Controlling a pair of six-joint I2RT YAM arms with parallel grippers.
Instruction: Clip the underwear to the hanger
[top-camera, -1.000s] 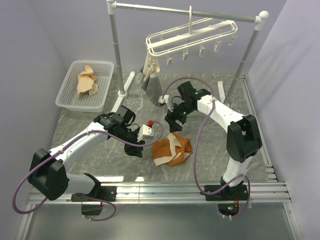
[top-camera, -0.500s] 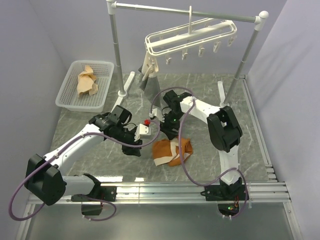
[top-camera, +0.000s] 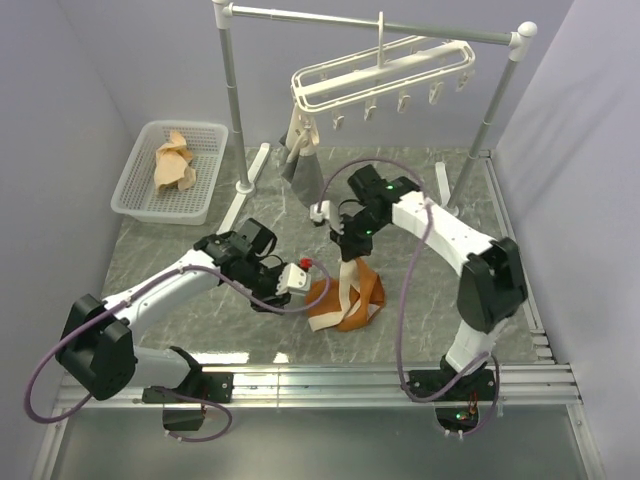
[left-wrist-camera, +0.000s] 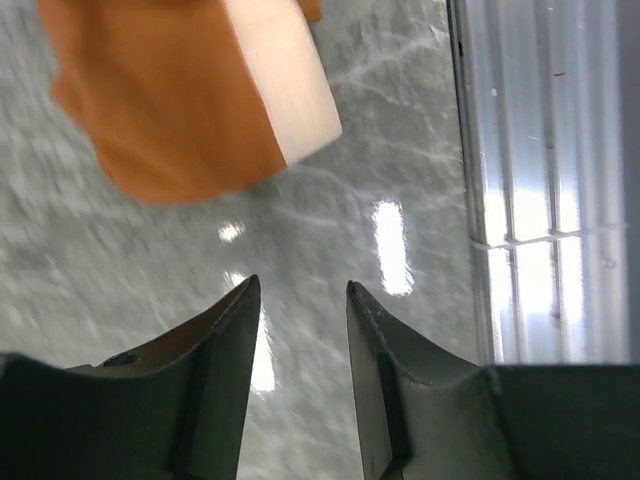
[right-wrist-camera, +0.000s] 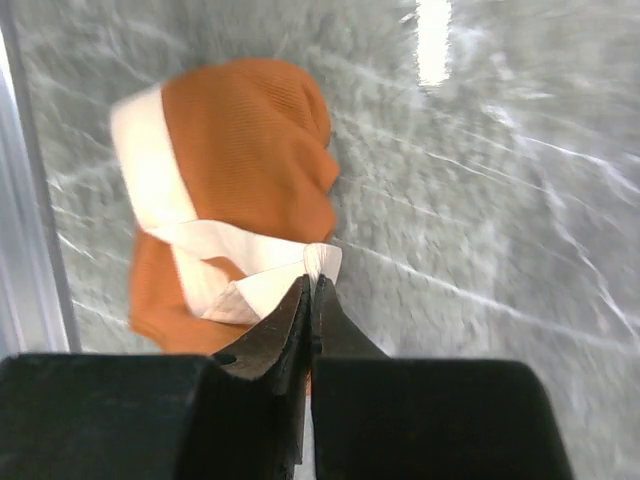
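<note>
The rust-orange fabric brief (left-wrist-camera: 170, 100) with a pale beige waistband is blurred and cut off at the top of the left wrist view, ahead of the left gripper (left-wrist-camera: 300, 300), while part of its band is hidden between the closed fingertips of the right gripper (right-wrist-camera: 312, 288).

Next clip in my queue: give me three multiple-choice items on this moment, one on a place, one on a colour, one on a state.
1. Where does the tan cloth lie?
A. draped over the rail
B. in the white basket
C. flat on the table

2. What colour is the waistband of the underwear?
A. pale beige
B. black
C. blue

3. How is the right gripper?
A. open above the fabric
B. shut on the waistband
C. out of view

Key:
1 B, the cloth sits inside the basket's walls.
2 A, the right wrist view shows the band pale against rust-orange fabric.
3 B, its fingers meet on the band's folded edge.
</note>
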